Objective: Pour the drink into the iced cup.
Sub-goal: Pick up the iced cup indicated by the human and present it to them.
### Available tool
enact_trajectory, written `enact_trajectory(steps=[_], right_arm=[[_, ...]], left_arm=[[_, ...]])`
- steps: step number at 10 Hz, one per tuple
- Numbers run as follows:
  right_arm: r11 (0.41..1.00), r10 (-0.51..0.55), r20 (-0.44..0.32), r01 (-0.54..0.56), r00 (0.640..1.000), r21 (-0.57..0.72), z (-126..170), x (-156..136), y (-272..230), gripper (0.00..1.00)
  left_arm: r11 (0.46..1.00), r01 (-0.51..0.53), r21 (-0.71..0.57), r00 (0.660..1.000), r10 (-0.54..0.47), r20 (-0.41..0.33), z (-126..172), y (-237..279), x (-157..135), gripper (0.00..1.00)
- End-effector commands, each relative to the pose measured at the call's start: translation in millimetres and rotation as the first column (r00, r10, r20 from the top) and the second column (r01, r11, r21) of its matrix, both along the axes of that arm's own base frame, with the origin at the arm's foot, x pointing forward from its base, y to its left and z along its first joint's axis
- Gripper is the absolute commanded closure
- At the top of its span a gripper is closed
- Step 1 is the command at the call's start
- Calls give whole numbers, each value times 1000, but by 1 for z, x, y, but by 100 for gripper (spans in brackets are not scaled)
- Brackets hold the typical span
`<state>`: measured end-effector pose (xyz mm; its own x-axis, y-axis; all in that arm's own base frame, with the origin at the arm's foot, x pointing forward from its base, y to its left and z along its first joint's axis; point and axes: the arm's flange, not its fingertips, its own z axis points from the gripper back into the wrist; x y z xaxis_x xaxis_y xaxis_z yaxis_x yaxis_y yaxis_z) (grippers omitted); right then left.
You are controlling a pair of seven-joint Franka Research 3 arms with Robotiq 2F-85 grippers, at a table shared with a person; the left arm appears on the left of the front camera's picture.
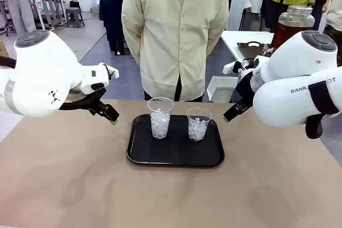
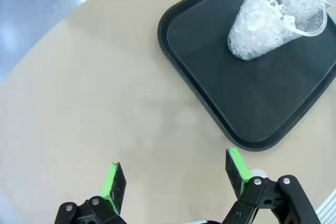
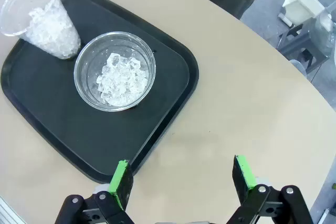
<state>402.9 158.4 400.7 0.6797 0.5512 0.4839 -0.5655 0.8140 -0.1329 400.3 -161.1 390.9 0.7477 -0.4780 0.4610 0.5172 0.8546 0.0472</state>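
Two clear plastic cups of ice stand on a black tray: the left cup and the right cup. The drink, amber liquid in a big glass jar with a metal lid, stands on a table behind my right arm. My left gripper hovers open left of the tray; the left wrist view has its green pads over bare table and the left cup beyond. My right gripper hangs open right of the tray, above the tray edge near the right cup.
A person in a cream shirt stands at the far side of the table, right behind the tray. A white bin sits on the floor beyond the table edge. The brown tabletop spreads wide in front of the tray.
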Motion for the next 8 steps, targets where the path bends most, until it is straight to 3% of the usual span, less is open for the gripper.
enact_trajectory(steps=[1,8], right_arm=[[1000,-1,6,1,1000,2,3,0,-1,0],[1000,-1,6,1,1000,2,3,0,-1,0]], left_arm=[[1000,7,9,1000,-7,5,2,2,0,0],[1000,7,9,1000,-7,5,2,2,0,0]])
